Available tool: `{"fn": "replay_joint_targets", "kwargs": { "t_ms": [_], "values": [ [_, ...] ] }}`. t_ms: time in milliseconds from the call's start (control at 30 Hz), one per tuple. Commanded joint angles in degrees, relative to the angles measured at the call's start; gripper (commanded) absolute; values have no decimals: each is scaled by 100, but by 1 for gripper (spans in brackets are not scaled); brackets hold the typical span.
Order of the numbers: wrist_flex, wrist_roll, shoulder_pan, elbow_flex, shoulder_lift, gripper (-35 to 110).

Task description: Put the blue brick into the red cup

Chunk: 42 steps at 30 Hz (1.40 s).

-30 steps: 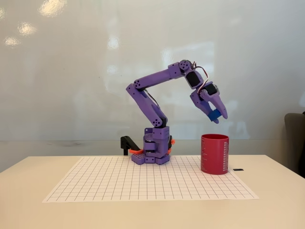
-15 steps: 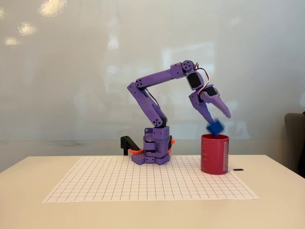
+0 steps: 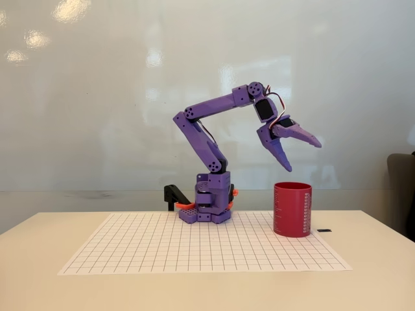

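Fixed view, side-on across the worktop (image 3: 382, 278). Purple arm (image 3: 207, 139) bent high over its base, gripper (image 3: 303, 155) hanging just above the red cup (image 3: 292, 208) and slightly toward the arm's side of it. Fingers (image 3: 305, 137) spread wide, one pointing out level to the right of the picture, the other angled down toward the cup's rim; nothing pinched between them. No blue brick to be found on the grid mat (image 3: 194, 249) or the bare worktop around the cup; with empty fingers right over the opening, most likely inside the cup, hidden by the opaque wall, though not confirmed from this angle.

Step in hand, by the look of it: the release, with the task probably at its end. Next move calls for little more than lifting clear and folding back, keeping the lower finger well off the rim so as not to tip the cup.

Around: a black and orange clamp (image 3: 176, 196) beside the arm's base, a small dark object (image 3: 323, 230) on the worktop just right of the cup, a dark chair edge (image 3: 403, 191) at far right. Nothing in the retreat path.
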<state>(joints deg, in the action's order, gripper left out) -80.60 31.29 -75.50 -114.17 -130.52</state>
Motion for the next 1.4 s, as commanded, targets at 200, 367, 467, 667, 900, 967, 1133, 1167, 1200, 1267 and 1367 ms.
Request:
{"fn": "replay_joint_targets", "kwargs": {
  "t_ms": [200, 367, 467, 667, 900, 967, 1133, 1167, 1200, 1267, 1367],
  "values": [
    [88, -44, -44, 439, -79, -1],
    [88, -44, -26, 422, -44, -1],
    [193, -158, 35, 413, -44, -1],
    [809, -861, 1406, 501, 53, -1],
    [1564, -1512, 4008, 536, -132, -1],
    [1784, -1696, 4852, 527, -272, -1],
    [2408, -2057, 6671, 466, -650, -1],
    [2496, -2118, 6926, 466, -721, -1],
    [2619, -2092, 7172, 448, -826, -1],
    [2804, -1986, 7523, 387, -1099, -1],
    [2839, -1802, 7726, 202, -1670, -1]
  ]
}}
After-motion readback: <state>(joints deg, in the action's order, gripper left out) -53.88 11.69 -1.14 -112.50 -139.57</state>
